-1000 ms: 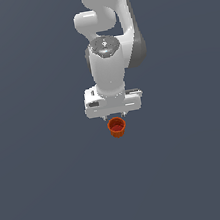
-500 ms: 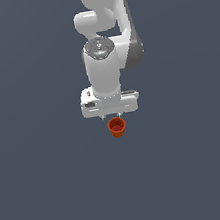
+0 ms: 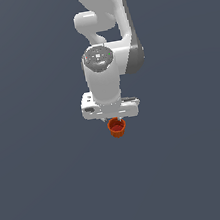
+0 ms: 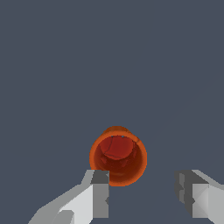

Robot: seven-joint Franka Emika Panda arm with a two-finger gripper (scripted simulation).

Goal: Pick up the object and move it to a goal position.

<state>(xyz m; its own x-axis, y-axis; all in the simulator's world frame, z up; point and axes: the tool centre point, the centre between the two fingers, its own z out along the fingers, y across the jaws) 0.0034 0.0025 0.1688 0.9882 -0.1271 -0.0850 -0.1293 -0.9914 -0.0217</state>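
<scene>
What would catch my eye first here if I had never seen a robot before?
Most likely the small orange-red cup, the only bright colour on a plain dark grey floor; it stands upright with its hollow inside showing. Next, the big white robot arm that reaches down over it in the exterior view. In the wrist view, its two pale fingers are spread apart, with the cup near one finger and not yet between them.

Open floor around cup
</scene>
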